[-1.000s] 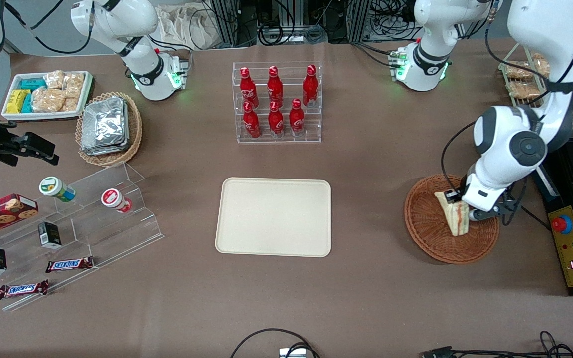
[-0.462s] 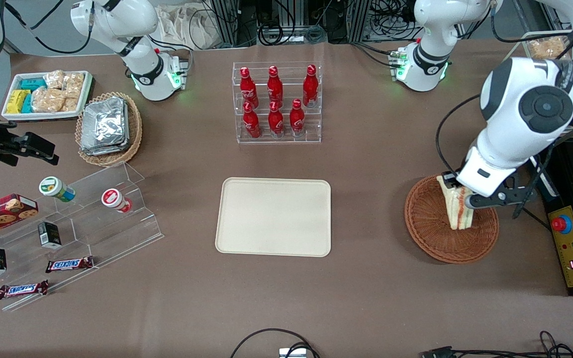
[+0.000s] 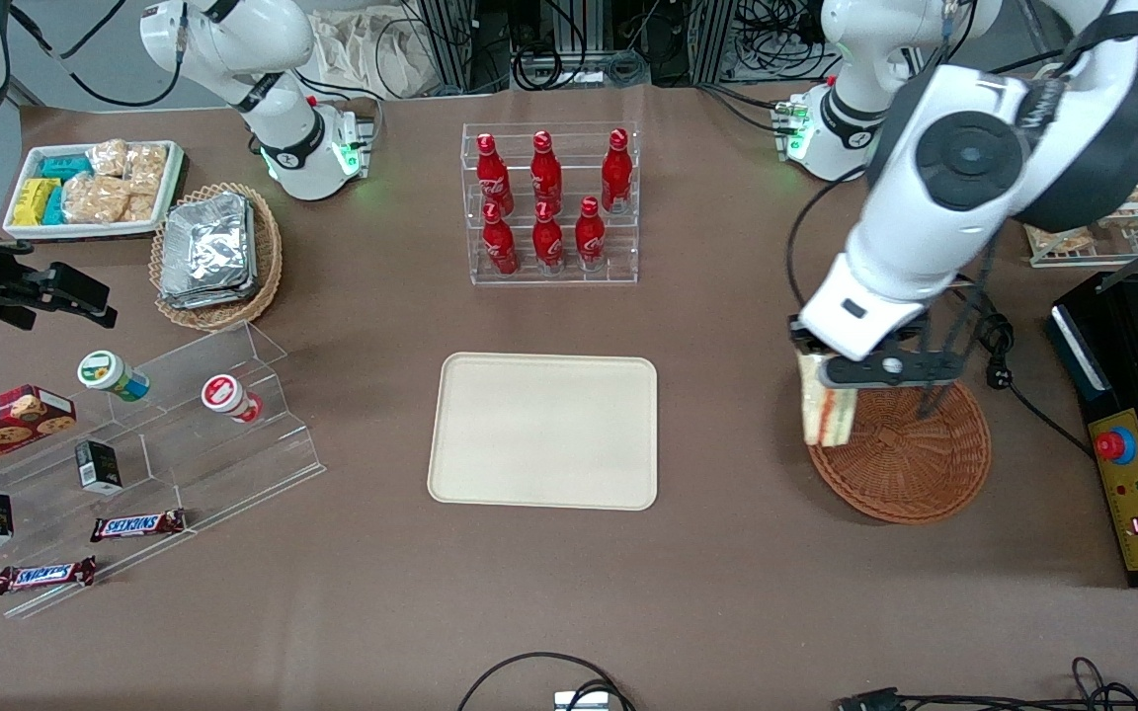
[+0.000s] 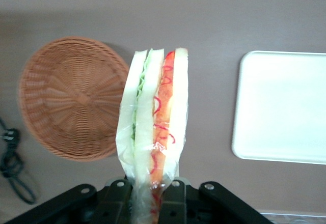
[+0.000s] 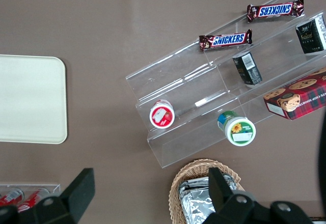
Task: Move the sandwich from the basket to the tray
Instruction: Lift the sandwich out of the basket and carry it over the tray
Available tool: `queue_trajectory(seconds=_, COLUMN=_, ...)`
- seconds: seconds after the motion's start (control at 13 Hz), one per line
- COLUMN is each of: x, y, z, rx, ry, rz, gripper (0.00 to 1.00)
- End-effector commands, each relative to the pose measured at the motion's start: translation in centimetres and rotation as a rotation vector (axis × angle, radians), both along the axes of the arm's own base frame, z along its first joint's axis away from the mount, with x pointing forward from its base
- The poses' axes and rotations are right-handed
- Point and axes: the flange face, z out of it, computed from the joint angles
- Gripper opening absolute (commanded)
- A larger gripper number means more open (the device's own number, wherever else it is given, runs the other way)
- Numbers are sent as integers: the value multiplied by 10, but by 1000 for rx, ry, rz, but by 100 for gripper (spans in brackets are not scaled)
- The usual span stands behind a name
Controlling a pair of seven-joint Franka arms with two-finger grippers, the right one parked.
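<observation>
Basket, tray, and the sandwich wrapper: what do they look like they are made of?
Basket: reddish-brown woven wicker, its spiral weave visible. Tray: smooth matte cream, probably plastic, with a moulded low rim. Sandwich, held by the gripper over the basket's edge: clear glossy film, likely plastic, wrinkled over the bread.

You get bright, even light from overhead. Below the gripper (image 3: pixel 831 380) a soft, faint shadow lies on the brown table (image 3: pixel 727 553). The clear wrap of the sandwich (image 4: pixel 155 132) clamped between its fingers shows a mild sheen. The basket (image 4: pixel 71 99) beside it stays fairly sharp, while the gripper's own black body looks soft. You see green glow at the arm bases.
</observation>
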Motion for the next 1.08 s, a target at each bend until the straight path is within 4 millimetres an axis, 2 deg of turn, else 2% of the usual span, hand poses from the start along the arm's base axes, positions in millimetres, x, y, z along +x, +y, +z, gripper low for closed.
queue_trajectory(seconds=0.0, x=3, y=-82, z=-22, rx=-10, ry=28, rz=-3, gripper=6)
queue_trajectory(seconds=0.15, x=-3, y=-122, z=-63, rx=40, ry=35, rz=-40, gripper=7)
queue_trajectory(seconds=0.31, x=4, y=-145, z=-99, rx=36, ry=46, rz=-51, gripper=7)
queue_trajectory(seconds=0.46, x=14, y=-165, z=-127, rx=-3, ry=34, rz=-55, gripper=7)
queue_trajectory(seconds=0.69, x=22, y=-174, z=-171, rx=1, ry=23, rz=-71, gripper=8)
queue_trajectory(seconds=0.85, x=16, y=-188, z=-205, rx=16, ry=25, rz=-100, gripper=10)
queue_trajectory(seconds=1.0, x=19, y=-193, z=-231, rx=13, ry=2, rz=-84, gripper=10)
